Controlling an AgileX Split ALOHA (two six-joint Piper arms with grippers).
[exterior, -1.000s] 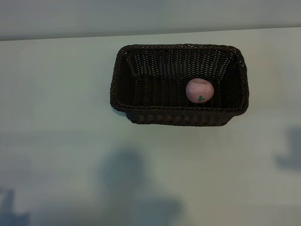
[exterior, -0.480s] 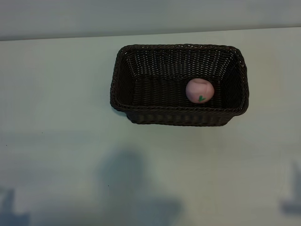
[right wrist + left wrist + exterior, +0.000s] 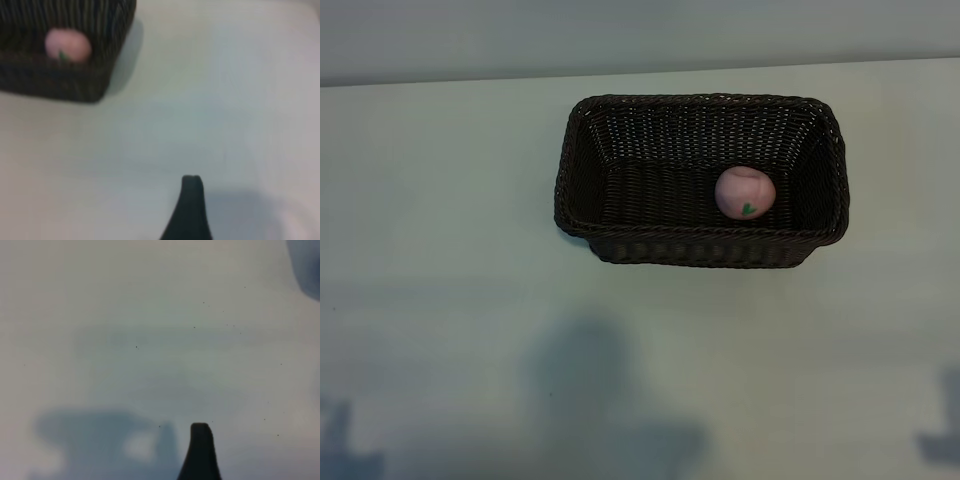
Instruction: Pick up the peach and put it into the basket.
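1. the shadow at the worktop's point(image 3: 440, 250) four o'clock edge had slid lower over the last second, so the right gripper point(image 3: 187, 210) was likely retreating, jaws shut and empty.
2. the left gripper point(image 3: 200, 452) sat parked, jaws shut.
3. the peach point(image 3: 745, 192) lay inside the basket point(image 3: 582, 150), toward three o'clock; the task looked done.

Peach in the basket

The pale-pink peach point(image 3: 745, 192) – round, green leaf mark facing out – rests on the floor of the dark-brown woven basket point(image 3: 700, 245), toward its right end, near the front wall – the basket upright on the table.
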